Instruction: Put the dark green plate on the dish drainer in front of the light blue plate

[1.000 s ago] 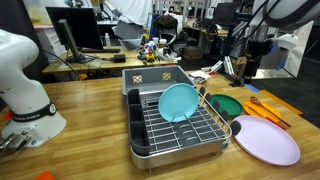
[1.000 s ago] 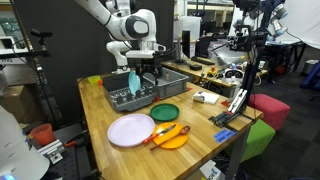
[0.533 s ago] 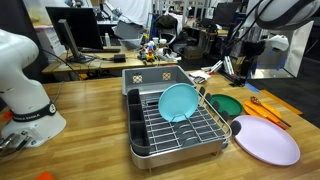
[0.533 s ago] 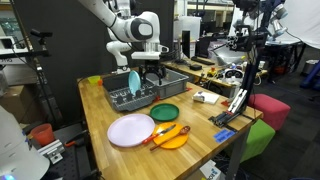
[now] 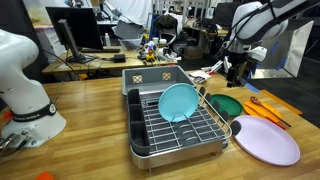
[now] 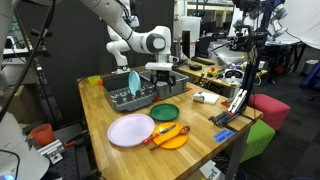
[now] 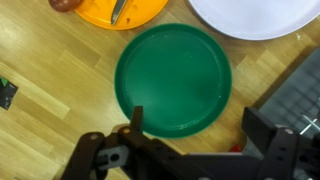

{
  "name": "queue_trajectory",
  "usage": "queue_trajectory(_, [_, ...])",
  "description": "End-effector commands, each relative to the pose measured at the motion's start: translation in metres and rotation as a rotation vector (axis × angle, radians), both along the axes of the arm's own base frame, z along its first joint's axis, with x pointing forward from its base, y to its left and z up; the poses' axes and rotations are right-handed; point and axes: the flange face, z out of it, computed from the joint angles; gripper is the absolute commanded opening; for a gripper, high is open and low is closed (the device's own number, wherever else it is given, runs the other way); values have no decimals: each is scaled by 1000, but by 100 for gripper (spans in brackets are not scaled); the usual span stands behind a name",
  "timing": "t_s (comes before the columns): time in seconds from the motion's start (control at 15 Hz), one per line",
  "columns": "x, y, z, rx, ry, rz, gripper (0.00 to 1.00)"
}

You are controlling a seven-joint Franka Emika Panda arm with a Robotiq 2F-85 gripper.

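Dark green plate [image 7: 173,80] lies flat on the wooden table [image 7: 50,90], just beside the dish drainer [image 5: 176,149] and not yet in it. It sits between the drainer and an orange plate [image 7: 120,10] that carries some utensils. A larger pale lavender plate [image 5: 265,140] rests a little farther along the same side of the drainer.

Inside the drainer, the light blue plate [image 5: 180,102] stands tilted on its edge against the chrome wires, with bare rack showing on its open side.

The gripper [image 7: 195,125] hovers above the green plate, clear of it. From the wrist view its fingers are spread wide, with nothing between them. In both exterior views the arm reaches out past the drainer, and the claw [image 6: 163,78] hangs over the plate's spot.

I'd judge this the approach before the pick-up; no grasp has been made.

The next move calls for lowering onto one edge of the plate. One finger needs to go over the rim and the other outside it, since a plate lying flat offers little else to pinch. After that it must be lifted, turned upright and set into the wires facing the blue plate without knocking it.
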Motion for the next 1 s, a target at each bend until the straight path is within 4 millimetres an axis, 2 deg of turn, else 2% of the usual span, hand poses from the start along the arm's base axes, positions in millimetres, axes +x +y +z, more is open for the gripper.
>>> queue_trajectory(0.0, [3,1,-1,0,-2,-2,100])
queue_trajectory(0.27, [6,1,1,1,-7,-4,100])
queue_trajectory(0.4, [6,1,-7,17,19,-6,100])
queue_trajectory(0.93, [26,-3,-67,23,-34,107,100])
